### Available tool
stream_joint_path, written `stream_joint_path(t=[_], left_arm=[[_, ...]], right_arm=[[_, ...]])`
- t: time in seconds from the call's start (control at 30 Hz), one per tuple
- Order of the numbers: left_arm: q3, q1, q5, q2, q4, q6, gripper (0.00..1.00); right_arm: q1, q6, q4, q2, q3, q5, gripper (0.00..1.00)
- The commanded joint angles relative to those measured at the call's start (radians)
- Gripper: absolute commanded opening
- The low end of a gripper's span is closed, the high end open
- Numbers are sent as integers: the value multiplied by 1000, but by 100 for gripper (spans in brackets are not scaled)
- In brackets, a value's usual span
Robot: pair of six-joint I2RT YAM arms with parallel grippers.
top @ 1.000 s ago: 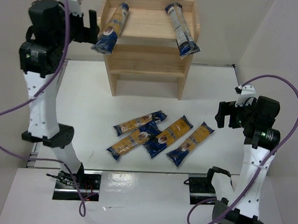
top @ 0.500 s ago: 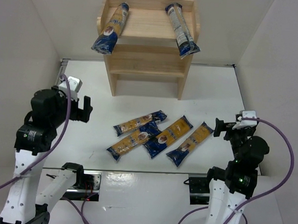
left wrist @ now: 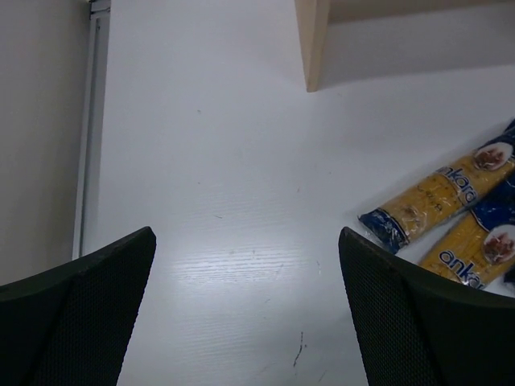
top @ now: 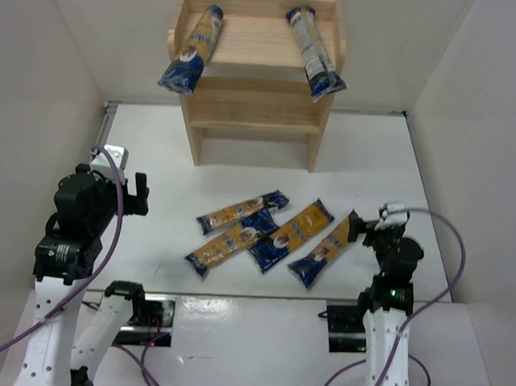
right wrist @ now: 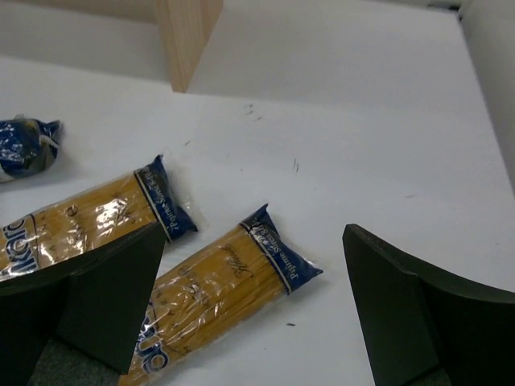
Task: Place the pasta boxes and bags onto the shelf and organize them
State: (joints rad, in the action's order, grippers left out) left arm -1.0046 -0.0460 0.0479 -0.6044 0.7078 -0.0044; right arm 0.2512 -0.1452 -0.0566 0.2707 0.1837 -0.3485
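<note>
Blue-and-yellow spaghetti packets (top: 292, 233) lie slanted, maybe five, long axes lower-left to upper-right; left and right jaws stand apart

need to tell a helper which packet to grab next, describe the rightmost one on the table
Start at the wooden shelf; on the table in front of it lies a fan of blue-and-yellow spaghetti packets. The rightmost packet slants up toward the right gripper. Unlike its neighbours, it has only bare table on its right.
</note>
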Motion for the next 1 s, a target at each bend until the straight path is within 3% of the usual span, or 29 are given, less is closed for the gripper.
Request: stream_joint_path(t=[0.0, 0.03, 0.13, 0.23, 0.33, 0.97], left_arm=[[11, 34, 18, -55, -70, -19, 100], [20, 47, 9, -64, -83, -19, 100], [30, 57, -22, -75, -116, -31, 100], [79, 66, -31, -96, -168, -22, 100], [90, 66, -20, -117, -191, -22, 100], [54, 66, -57, -149, -102, 15, 100]], right_arm=[[-65, 4, 76, -261, -87, 60, 100], [-76, -23, -8, -353, -140, 43, 100], [-85, 23, 44, -284, -150, 124, 100], [-95, -61, -14, -335, -159, -4, 100], [-95, -76, -34, -341, -161, -23, 100], [-95, -106, -43, -341, -161, -63, 100]])
